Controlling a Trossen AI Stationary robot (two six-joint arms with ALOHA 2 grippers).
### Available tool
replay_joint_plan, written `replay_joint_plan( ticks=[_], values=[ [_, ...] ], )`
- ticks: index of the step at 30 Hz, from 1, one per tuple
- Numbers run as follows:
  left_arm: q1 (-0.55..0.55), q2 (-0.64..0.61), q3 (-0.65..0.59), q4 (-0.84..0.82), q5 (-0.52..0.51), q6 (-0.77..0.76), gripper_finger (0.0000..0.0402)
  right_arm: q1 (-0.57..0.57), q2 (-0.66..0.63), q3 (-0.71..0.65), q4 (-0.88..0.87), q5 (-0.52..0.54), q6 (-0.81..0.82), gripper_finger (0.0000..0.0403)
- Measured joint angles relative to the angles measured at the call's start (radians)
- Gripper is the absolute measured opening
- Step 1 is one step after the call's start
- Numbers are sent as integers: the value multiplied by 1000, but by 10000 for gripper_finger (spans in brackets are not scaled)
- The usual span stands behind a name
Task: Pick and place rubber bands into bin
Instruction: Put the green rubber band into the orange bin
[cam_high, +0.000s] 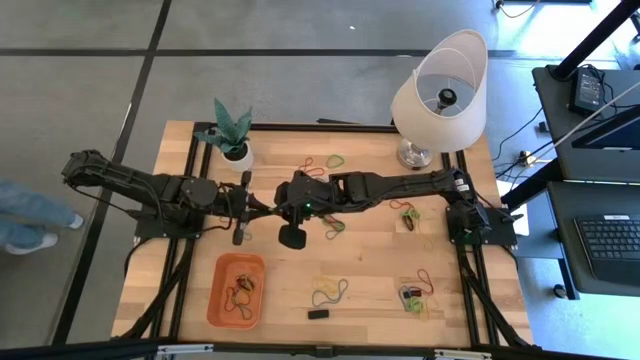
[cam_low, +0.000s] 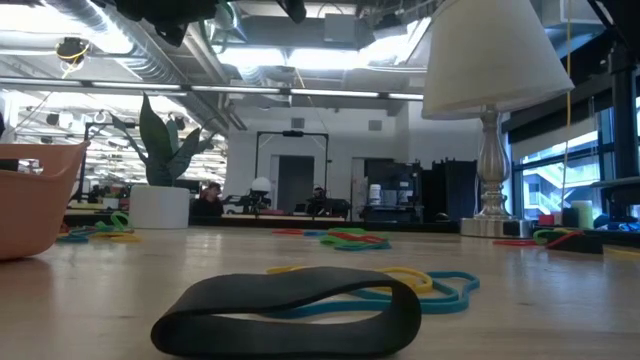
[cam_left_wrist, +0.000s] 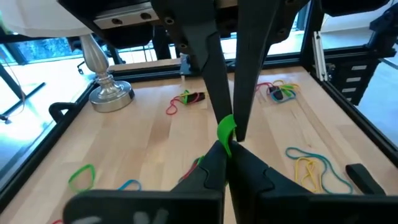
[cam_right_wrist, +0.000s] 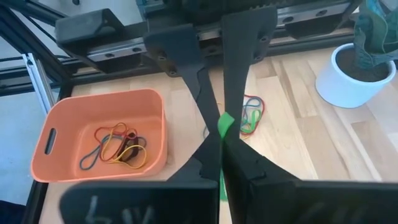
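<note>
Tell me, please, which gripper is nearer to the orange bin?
Left, narrowly. The left gripper and right gripper meet over the table beyond the bin, both pinching one green rubber band; the left is on the bin's side, the right just past it.

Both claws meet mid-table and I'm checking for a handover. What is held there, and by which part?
A green rubber band is pinched between both shut claws, left claw and right claw, each gripping one end of the small folded strip.
</note>
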Motion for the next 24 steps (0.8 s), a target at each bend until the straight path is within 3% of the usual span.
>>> replay_joint_plan(
  ticks=[7, 14, 24],
  values=[
    [0, 0, 0, 0, -3, -6, 3, 0, 0, 0, -6, -3, 27, 16],
    [1, 0, 0, -12, -16, -28, 3, 1, 0, 0, -54, -8, 38, 62],
    [-3, -1, 0, -29, -33, -92, 2, 16, 0, 0, -272, 1, 81, 103]
  ],
)
